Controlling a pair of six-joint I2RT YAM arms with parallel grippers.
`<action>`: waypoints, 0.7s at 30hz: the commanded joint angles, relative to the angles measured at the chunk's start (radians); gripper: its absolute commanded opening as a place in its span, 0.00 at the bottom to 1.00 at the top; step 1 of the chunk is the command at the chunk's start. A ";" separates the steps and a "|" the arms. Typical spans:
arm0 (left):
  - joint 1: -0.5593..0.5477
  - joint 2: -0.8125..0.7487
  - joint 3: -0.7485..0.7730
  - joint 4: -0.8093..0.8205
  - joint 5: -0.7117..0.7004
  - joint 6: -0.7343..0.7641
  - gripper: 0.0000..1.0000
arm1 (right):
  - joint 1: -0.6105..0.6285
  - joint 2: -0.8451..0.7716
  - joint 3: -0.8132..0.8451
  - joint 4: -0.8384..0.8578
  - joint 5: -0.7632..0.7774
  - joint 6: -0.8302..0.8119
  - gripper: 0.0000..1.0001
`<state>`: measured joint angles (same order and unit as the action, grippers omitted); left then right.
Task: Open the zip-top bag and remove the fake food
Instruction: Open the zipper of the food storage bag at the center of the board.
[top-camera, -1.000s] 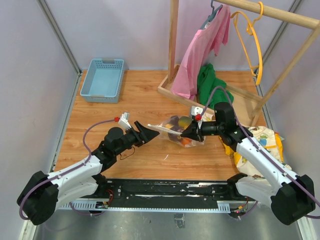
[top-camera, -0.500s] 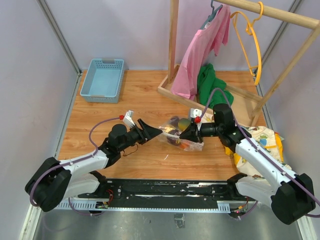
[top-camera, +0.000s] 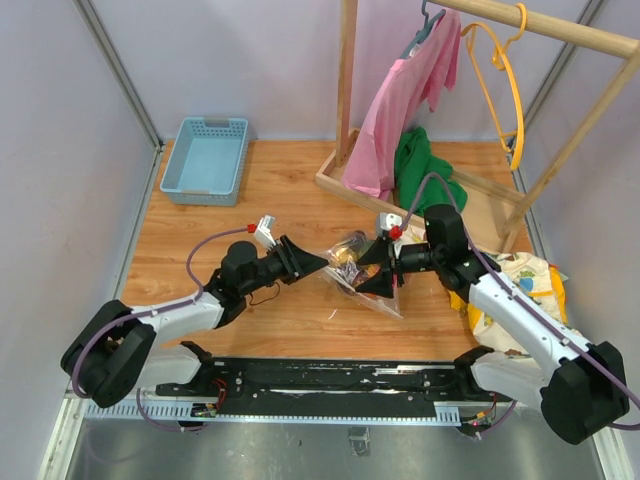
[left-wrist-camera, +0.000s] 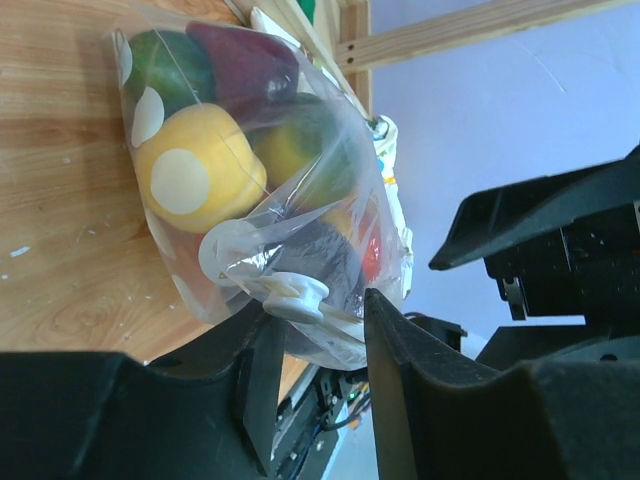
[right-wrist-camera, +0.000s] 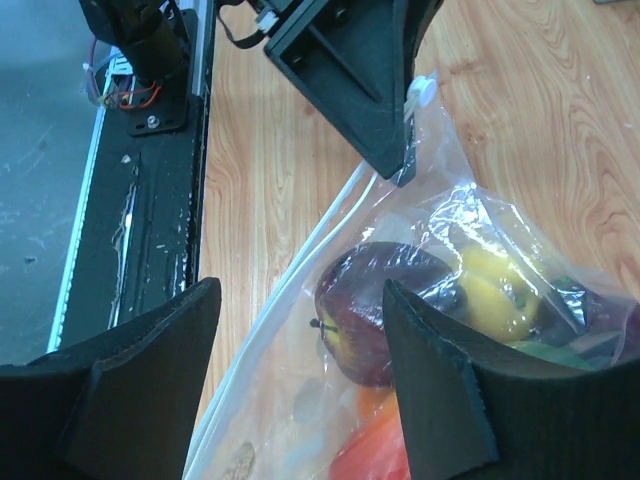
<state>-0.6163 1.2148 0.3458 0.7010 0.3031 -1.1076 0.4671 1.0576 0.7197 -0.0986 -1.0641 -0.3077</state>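
Observation:
The clear zip-top bag (top-camera: 345, 272) lies mid-table between the two arms, its white zip strip (right-wrist-camera: 300, 290) running toward the near edge. The fake food (left-wrist-camera: 195, 170) is inside: yellow, green and dark purple pieces, a red apple (right-wrist-camera: 375, 310) and something orange. My left gripper (top-camera: 322, 262) has closed in on the bag's zip end, and the white slider (left-wrist-camera: 295, 290) sits at the mouth of the left gripper (left-wrist-camera: 320, 330). My right gripper (top-camera: 375, 270) stands open over the bag's other side. In the right wrist view the right gripper (right-wrist-camera: 300, 370) straddles the film without pinching it.
A blue basket (top-camera: 207, 160) stands at the back left. A wooden rack (top-camera: 345, 100) at the back right carries a pink garment (top-camera: 400, 100) and a yellow hanger (top-camera: 505, 90), with a green cloth (top-camera: 425, 170) below. A yellow-and-white cloth (top-camera: 525, 285) lies under the right arm.
My left gripper reached right and narrowed onto the bag's zip end. The right gripper opened and let go of the bag, which tilted and sagged toward the near edge.

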 joint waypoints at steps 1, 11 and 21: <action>0.010 0.019 0.047 0.054 0.073 0.039 0.39 | 0.028 0.047 0.064 0.013 0.070 0.140 0.66; 0.010 0.050 0.085 0.078 0.156 0.071 0.37 | 0.123 0.137 0.147 -0.052 0.242 0.182 0.53; 0.010 0.061 0.094 0.086 0.180 0.077 0.35 | 0.140 0.180 0.187 -0.058 0.308 0.213 0.38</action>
<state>-0.6144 1.2675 0.4095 0.7395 0.4534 -1.0515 0.5892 1.2251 0.8642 -0.1410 -0.7963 -0.1181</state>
